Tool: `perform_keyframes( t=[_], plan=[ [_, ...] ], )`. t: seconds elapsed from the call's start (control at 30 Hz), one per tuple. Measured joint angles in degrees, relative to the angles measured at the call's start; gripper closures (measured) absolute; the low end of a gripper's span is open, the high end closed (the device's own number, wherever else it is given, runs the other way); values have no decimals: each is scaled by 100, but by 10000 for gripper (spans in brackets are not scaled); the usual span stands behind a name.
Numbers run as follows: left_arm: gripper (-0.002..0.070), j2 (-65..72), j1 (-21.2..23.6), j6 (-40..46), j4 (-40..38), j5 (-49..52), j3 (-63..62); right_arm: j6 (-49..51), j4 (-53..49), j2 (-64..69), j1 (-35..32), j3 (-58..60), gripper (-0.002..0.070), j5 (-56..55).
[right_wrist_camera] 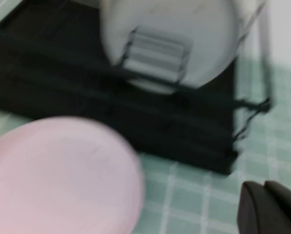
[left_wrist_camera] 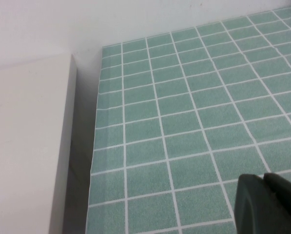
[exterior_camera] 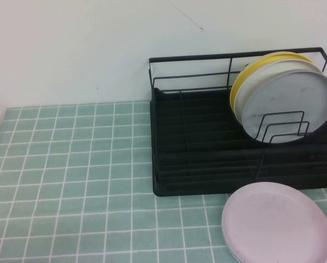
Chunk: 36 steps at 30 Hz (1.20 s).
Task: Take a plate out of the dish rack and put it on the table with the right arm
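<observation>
the pink plate [exterior_camera: 277, 223] lies flat on the bench [exterior_camera: 70, 181] at the near right, just before the dish rack [exterior_camera: 207, 159]. a white plate [exterior_camera: 286, 101] and yellow plate [exterior_camera: 241, 82] stand upright in the rack's far right. only a dark corner of the left gripper [left_wrist_camera: 267, 204] and of the right gripper [right_wrist_camera: 269, 207] shows in each wrist view, but both are shut.

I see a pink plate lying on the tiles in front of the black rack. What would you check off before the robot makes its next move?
1. Pink plate out of the dish rack: ok.
2. Plate flat on the table: ok, though its near edge runs out of the high view.
3. Plate clear of the rack: cannot tell, no strip of tile shows between them.
4. White plate and yellow plate upright in the rack: ok.
5. Right end effector free of the plate: ok; nothing held; shut.
6. Left end effector parked over bare tiles: ok.
</observation>
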Motion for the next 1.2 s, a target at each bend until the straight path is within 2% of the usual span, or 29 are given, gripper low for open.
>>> perform_keyframes(
  t=[0.2,0.27,0.57,0.77,1.2],
  plan=[
    [678,0,0,0,0,0,0,-21,-116,-1215,0,2063,678,-2404],
    [678,0,0,0,0,0,0,-21,-116,-1533,0,2562,678,-2906],
    [678,0,0,0,8,0,0,-210,-148,-2607,0,2706,678,-1969],
    [678,0,0,0,8,0,0,-179,-249,-2671,0,2706,678,-1192],
    [678,0,0,0,8,0,0,-106,-259,-2671,0,2674,678,-1052]
  ],
)
